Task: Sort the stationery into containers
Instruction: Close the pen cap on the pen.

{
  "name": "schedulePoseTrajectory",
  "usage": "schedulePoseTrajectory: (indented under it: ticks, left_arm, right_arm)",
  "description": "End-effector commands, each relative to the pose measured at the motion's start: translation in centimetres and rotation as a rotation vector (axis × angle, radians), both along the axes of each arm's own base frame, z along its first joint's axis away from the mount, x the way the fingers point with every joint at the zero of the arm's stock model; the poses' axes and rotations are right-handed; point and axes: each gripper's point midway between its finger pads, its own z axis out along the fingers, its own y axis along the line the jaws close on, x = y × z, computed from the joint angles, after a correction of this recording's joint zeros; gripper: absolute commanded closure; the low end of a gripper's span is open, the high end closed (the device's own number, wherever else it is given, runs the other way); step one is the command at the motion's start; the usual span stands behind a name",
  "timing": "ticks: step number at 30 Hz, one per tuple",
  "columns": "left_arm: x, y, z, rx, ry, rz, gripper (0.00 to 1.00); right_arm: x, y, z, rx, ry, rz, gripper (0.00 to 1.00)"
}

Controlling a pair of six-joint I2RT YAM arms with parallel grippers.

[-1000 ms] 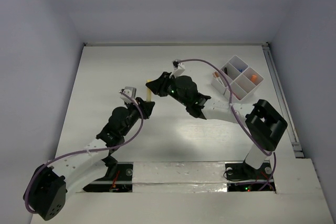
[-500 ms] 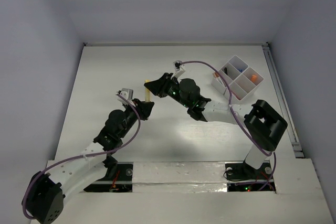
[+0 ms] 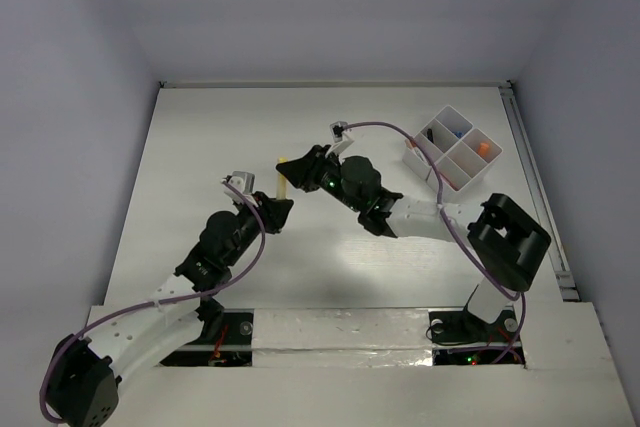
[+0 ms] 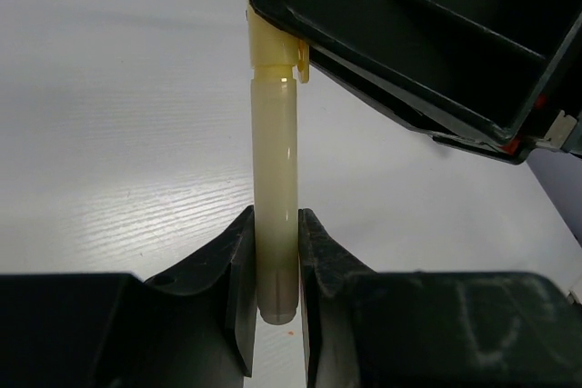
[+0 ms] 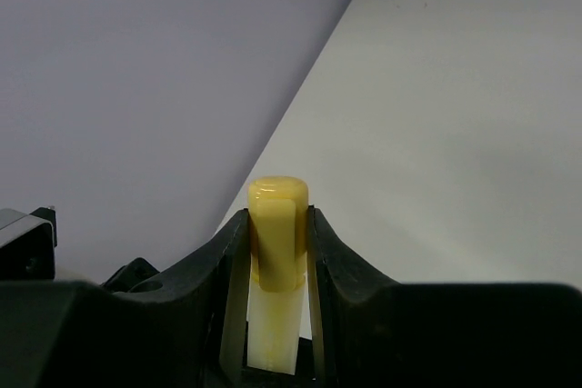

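The yellow tube (image 3: 283,179) is held off the table between both arms, left of centre. My left gripper (image 3: 279,205) is shut on its pale barrel (image 4: 275,161) near the bottom end. My right gripper (image 3: 292,167) is shut on its yellow cap (image 5: 277,211), with the jaws pressed to both sides. In the left wrist view the right gripper's black body (image 4: 418,43) covers the cap end. The white organiser tray (image 3: 441,161) stands at the far right, holding a blue-capped item (image 3: 458,132), an orange bit (image 3: 484,149) and a dark item (image 3: 429,135).
A grey wall runs along the table's left side and back. A rail (image 3: 535,187) lines the right edge beside the tray. Purple cables loop over both arms.
Both grippers and the yellow tube have barely moved. The left arm has kept nearly the same pose. The grips are unchanged.
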Motion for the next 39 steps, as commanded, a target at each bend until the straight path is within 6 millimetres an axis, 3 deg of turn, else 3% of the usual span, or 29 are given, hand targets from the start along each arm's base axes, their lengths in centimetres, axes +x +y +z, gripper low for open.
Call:
schedulePoseTrajectory:
  ticks: [1,16,25,31,39]
  left_arm:
    - [1.6,0.9,5.6,-0.087,-0.129,0.085,1.00]
    - [2.0,1.5,5.6,-0.119,-0.129,0.135,1.00]
    - [2.1,1.5,7.4,-0.174,-0.177,0.135,1.00]
    - [2.4,1.9,8.5,-0.182,-0.208,0.164,1.00]
    - [2.8,2.4,10.1,-0.174,-0.240,0.195,1.00]
  right_arm:
    - [-2.2,0.4,-1.0,-0.111,-0.012,0.004,1.00]
    - [-3.1,0.3,-2.1,-0.242,-0.010,-0.099,1.00]
    - [-5.1,1.9,-2.1,-0.153,0.052,0.023,1.00]
    - [-6.6,2.0,-2.5,-0.121,0.095,0.083,1.00]
    - [-7.4,0.9,-4.6,-0.154,0.122,0.093,1.00]
